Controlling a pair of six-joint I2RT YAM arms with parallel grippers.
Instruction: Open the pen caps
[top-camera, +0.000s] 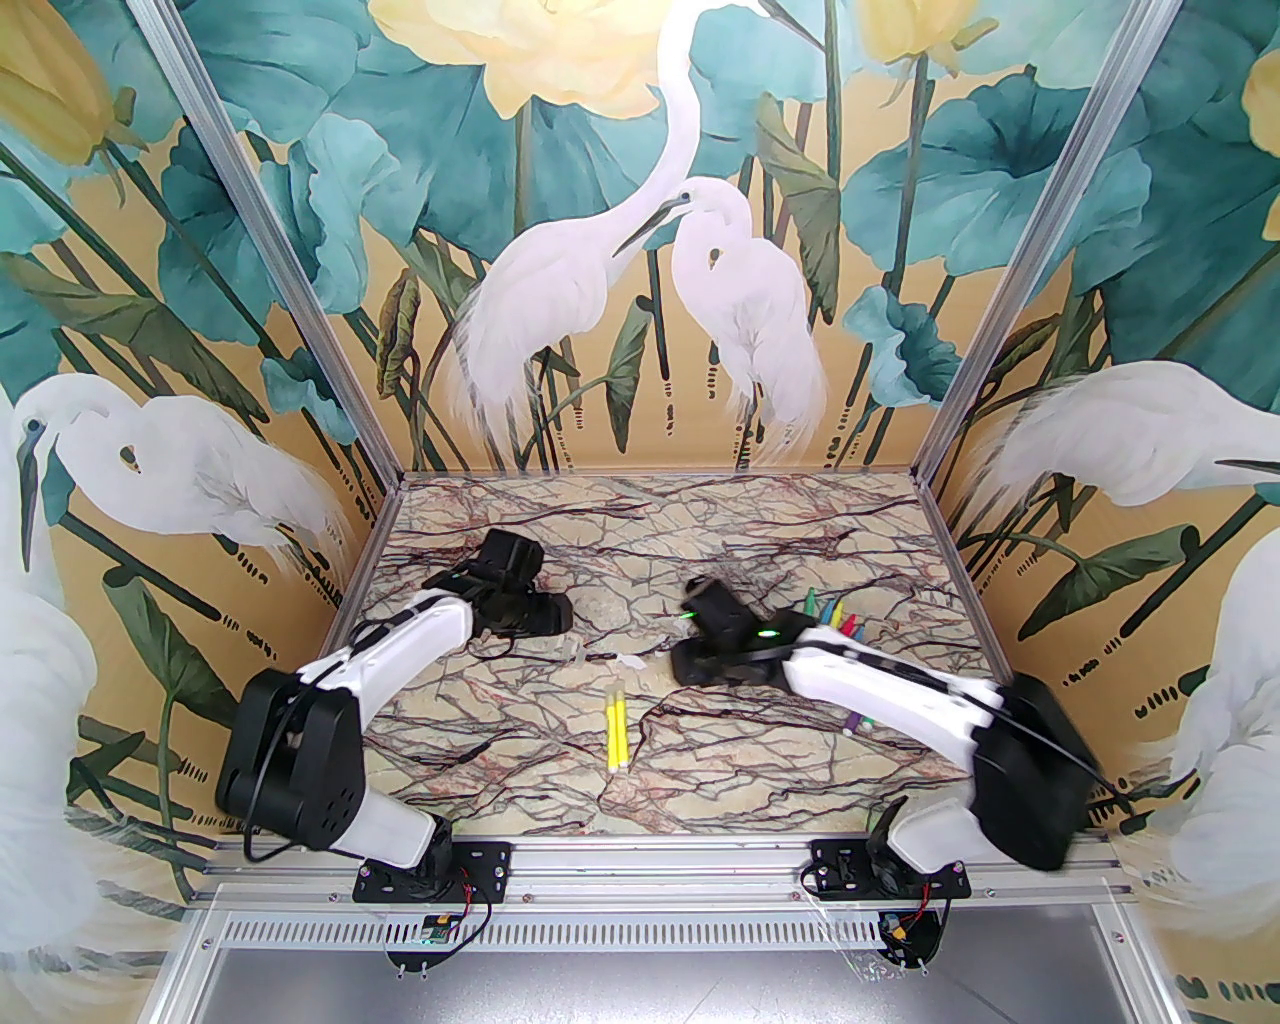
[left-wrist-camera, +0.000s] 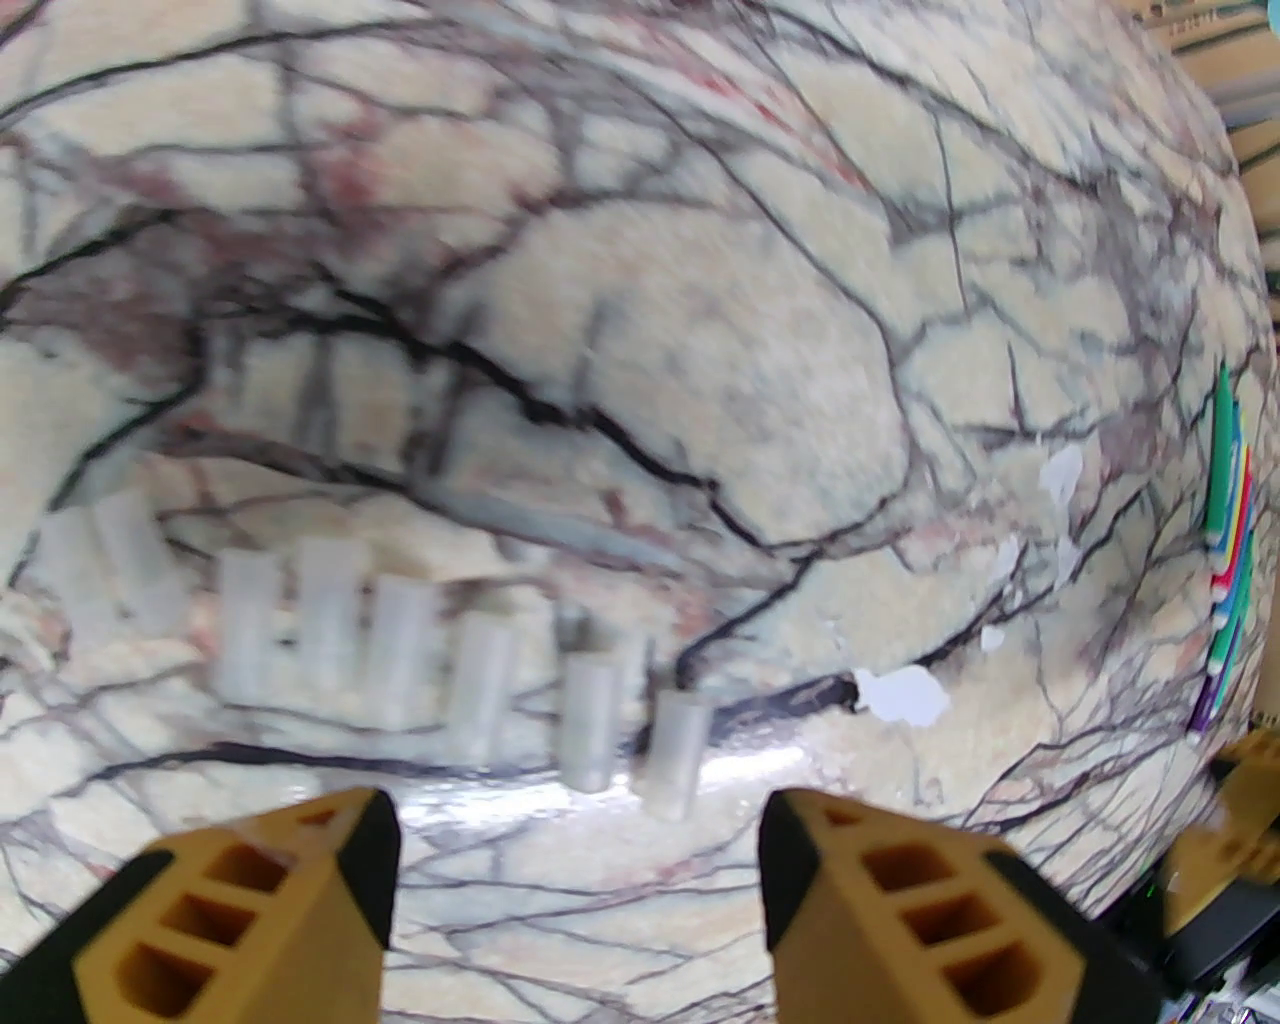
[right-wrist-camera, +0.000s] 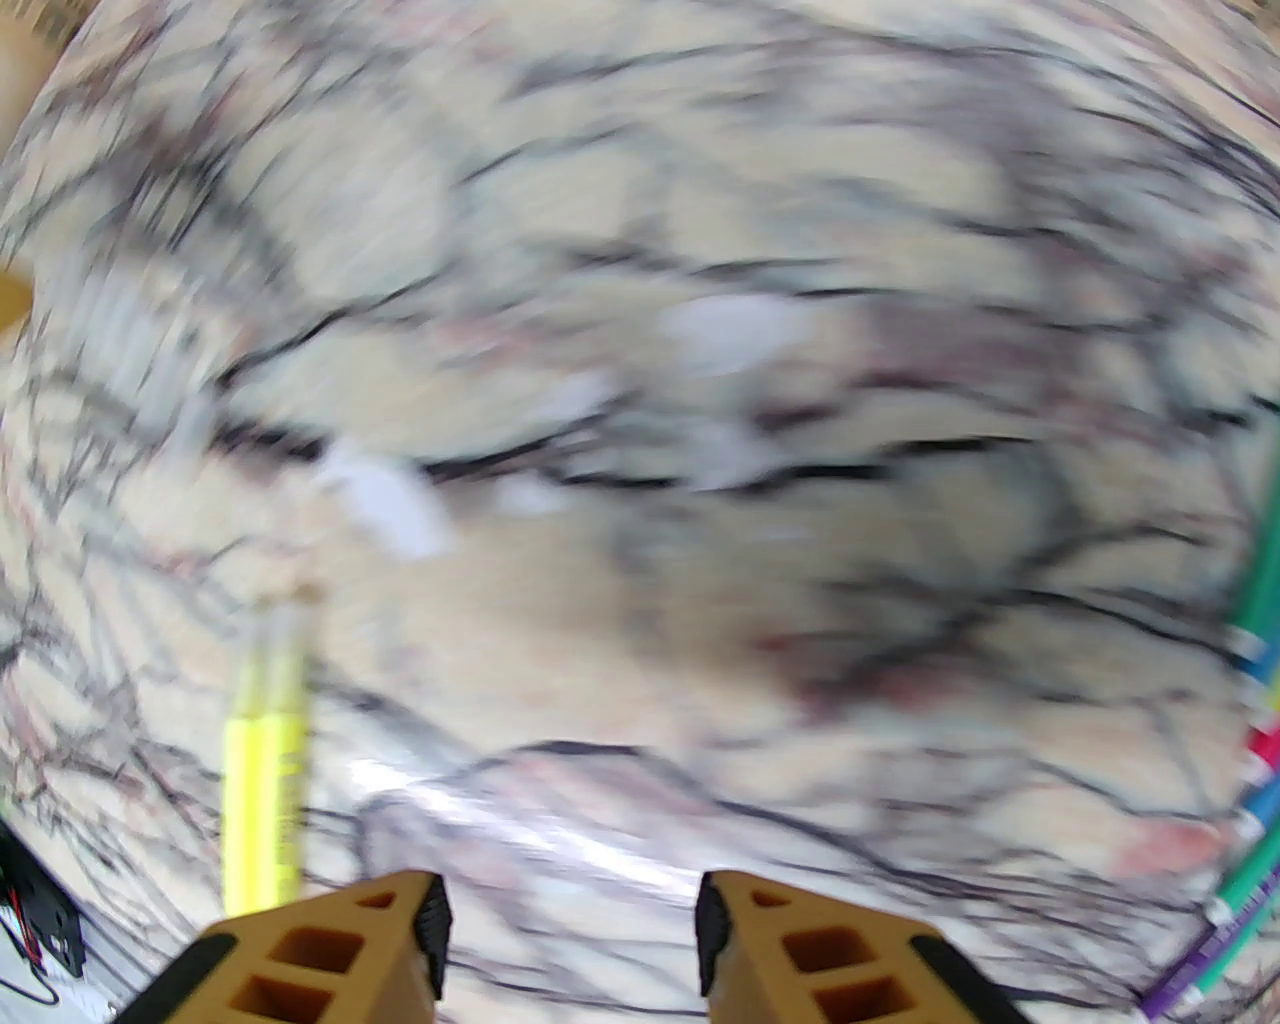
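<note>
Plastic pen caps (left-wrist-camera: 400, 650) in row | left claw (left-wrist-camera: 575, 830) apart | right claw (right-wrist-camera: 567, 900) apart

Tabletop (top-camera: 650, 520): cream marble-print surface with dark and reddish veining. A few white chipped patches (left-wrist-camera: 905, 695) break the print near its middle. Walls on three sides carry a mural (top-camera: 900, 200) of white herons (top-camera: 540, 300), teal lotus leaves and pale yellow blooms. Aluminium posts (top-camera: 270, 240) run up both back corners. An aluminium rail (top-camera: 660, 860) borders the near edge, with a slotted strip (top-camera: 600, 935) below it.
</note>
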